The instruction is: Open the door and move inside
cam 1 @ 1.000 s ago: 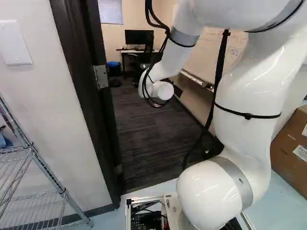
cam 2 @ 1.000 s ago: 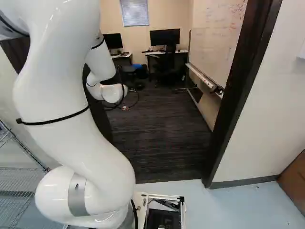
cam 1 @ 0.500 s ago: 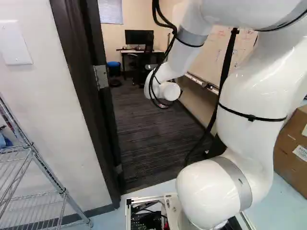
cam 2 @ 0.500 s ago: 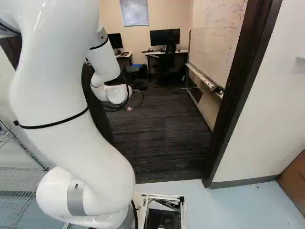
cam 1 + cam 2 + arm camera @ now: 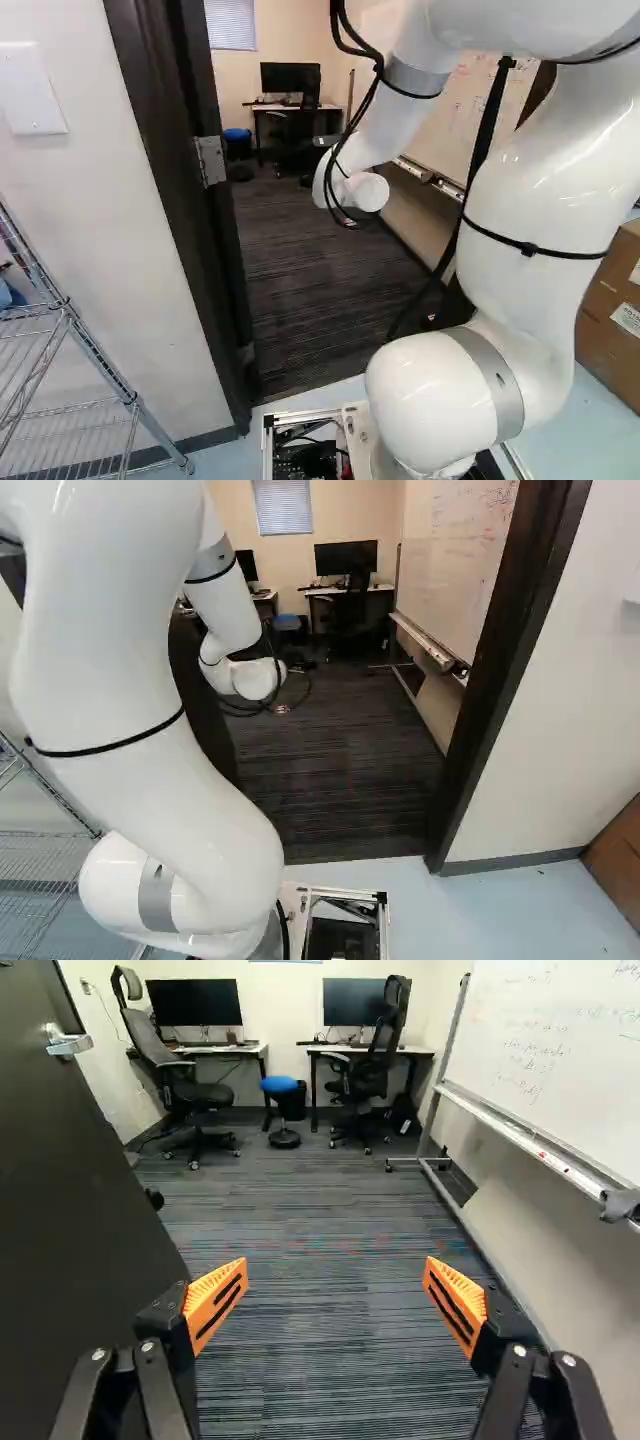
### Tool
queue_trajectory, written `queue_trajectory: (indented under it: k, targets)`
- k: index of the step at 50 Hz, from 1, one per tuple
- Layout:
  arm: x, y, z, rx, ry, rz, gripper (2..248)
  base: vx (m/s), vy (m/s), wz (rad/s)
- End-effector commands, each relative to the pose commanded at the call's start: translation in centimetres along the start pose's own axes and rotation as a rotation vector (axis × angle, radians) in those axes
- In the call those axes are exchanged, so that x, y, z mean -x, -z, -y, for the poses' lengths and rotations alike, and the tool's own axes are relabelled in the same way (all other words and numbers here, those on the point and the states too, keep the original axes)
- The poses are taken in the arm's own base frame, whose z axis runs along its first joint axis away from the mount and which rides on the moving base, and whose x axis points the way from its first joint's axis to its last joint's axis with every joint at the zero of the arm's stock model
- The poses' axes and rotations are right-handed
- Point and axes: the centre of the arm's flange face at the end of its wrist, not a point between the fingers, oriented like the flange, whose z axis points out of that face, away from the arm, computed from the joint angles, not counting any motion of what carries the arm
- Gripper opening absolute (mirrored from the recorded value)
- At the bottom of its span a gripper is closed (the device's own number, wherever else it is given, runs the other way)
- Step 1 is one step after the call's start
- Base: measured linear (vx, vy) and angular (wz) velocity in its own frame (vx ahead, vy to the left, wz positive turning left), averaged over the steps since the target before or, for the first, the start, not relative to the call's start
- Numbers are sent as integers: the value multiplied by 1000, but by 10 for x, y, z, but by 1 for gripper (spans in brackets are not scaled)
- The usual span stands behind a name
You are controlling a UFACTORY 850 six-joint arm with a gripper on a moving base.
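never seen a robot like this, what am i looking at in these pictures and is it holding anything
The machine is a white jointed robot arm on a moving base. Two pictures come from cameras on that base, behind the arm, looking through a dark-framed doorway. The third looks along the black gripper from the wrist. Its fingers, with orange pads, stand wide apart with only carpet showing between them, so nothing is held. Beside the gripper, a dark door with a silver lever handle stands open. Ahead are white-topped desks bearing black monitors, office chairs, a blue-topped stool and a large whiteboard.
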Motion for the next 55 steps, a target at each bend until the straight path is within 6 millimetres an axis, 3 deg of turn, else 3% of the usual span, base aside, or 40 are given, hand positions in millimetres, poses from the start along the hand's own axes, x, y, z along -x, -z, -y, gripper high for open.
queue_trajectory:
  k: [41, 55]
  targets:
    - [7, 22, -45, 52, 22, 7, 247, 0, 0, 0]
    - [11, 32, -52, 50, 39, 11, 247, 0, 0, 0]
